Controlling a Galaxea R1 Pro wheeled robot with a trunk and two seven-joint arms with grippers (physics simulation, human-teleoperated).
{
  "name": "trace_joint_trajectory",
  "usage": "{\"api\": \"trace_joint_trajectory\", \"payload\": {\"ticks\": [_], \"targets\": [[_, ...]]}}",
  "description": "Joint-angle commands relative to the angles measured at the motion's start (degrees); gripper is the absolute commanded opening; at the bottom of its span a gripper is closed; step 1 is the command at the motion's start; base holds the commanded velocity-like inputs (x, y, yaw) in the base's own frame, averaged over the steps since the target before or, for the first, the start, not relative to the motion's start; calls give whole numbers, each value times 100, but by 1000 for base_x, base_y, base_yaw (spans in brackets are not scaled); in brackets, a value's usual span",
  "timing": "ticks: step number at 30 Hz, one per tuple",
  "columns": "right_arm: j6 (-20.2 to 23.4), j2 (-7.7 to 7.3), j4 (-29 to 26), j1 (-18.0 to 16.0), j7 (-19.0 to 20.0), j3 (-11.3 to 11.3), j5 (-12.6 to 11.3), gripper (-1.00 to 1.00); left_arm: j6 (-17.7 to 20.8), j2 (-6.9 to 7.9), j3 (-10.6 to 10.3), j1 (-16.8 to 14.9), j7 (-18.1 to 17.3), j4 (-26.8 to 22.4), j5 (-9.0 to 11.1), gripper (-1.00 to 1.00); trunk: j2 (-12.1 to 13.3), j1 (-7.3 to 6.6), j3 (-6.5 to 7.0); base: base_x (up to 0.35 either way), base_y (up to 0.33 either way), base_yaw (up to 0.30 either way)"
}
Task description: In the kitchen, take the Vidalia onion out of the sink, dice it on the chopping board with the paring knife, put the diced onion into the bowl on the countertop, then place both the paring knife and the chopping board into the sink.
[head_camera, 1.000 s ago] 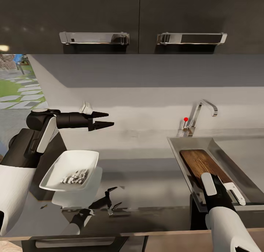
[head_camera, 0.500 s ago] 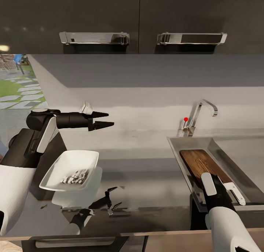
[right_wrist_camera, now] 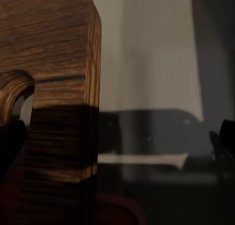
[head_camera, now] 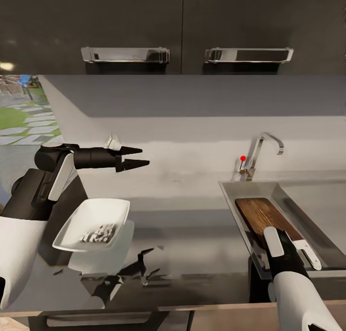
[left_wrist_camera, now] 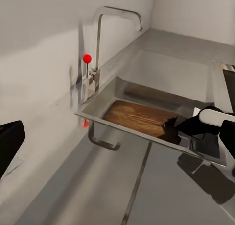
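The brown chopping board (head_camera: 259, 214) lies tilted inside the steel sink (head_camera: 229, 192), its near end under my right wrist (head_camera: 281, 251). In the right wrist view the board (right_wrist_camera: 54, 68) with its handle hole stands close up between the widely spread fingers of my open right gripper (right_wrist_camera: 117, 141), nearer one finger. A dim reddish shape (right_wrist_camera: 115, 210) beneath it cannot be identified; the paring knife is otherwise hidden. The white bowl (head_camera: 77, 225) holds diced onion (head_camera: 98, 233) on the grey countertop (head_camera: 192, 244). My left gripper (head_camera: 138, 158) hovers open above the counter, empty.
A chrome tap (head_camera: 263, 148) with a red knob (head_camera: 243, 158) rises behind the sink. The flat drainer (head_camera: 317, 201) extends to the right. Dark wall cabinets with steel handles (head_camera: 126, 55) hang overhead. A window (head_camera: 24, 109) is at the left.
The head view has shifted slightly, so the cabinet handles sit a little lower. Both arms, the board and the bowl hold their places.
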Motion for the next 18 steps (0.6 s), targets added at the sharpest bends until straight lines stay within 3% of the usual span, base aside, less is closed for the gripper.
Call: {"api": "trace_joint_trajectory", "payload": {"ticks": [1, 18], "targets": [[-28, -2, -10, -2, -51, -5, 14, 100, 40, 6, -9, -5, 8, -1, 33, 100, -5, 0, 2, 0, 0, 0], [-23, -2, -18, -2, 91, 193, 1, 100, 40, 6, -9, -5, 8, 0, 33, 100, -5, 0, 153, 0, 0, 0]]}}
